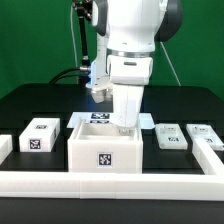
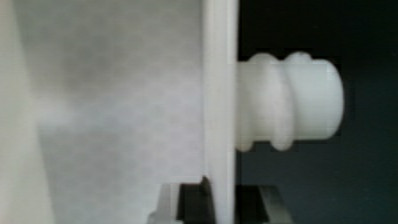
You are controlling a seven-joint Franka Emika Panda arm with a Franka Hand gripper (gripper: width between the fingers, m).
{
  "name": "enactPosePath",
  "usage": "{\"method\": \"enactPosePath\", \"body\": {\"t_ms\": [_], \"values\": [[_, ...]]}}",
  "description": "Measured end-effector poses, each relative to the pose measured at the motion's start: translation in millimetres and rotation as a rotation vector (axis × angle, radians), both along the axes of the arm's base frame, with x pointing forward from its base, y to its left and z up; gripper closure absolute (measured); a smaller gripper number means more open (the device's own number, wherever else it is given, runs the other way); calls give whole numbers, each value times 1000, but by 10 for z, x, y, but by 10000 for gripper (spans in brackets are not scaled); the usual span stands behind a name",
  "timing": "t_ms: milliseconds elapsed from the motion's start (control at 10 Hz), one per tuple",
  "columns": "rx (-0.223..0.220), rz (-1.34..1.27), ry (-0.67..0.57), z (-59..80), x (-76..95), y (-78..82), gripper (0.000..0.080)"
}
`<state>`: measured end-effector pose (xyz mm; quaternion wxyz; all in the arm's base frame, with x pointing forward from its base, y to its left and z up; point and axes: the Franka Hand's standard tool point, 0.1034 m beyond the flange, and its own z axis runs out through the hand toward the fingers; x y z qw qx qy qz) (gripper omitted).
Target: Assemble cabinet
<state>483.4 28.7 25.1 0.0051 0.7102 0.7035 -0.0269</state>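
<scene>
Wrist view shows the tool with its two dark fingers on either side of a thin white wall. As far as I can judge they press against it, so the tool is clamped on this wall. I take the wall for a part of the cabinet, because in the exterior view the tool reaches down into the open top of this box, which stands on the black surface directly under it. A ribbed white peg sticks out of the wall just beyond the fingers.

The risk is the grip: it holds only a thin edge, so the box may turn or slip out if lifted. A sideways pull could also drag the cabinet against the low rail near it.
</scene>
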Motion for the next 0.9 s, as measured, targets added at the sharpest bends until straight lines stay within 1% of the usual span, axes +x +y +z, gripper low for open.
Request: {"method": "enactPosePath", "body": {"t_ms": [100,200,300,400,700,800,900], "values": [[2,5,-10,17,97,36,770],[5,11,-9,20,183,120,770],[11,16,-5,3,257,259,770],[21,19,-10,-11,295,387,770],[45,14,-26,1,390,766,770],[50,1,-32,7,400,894,770],[54,17,-33,6,398,990,770]]}}
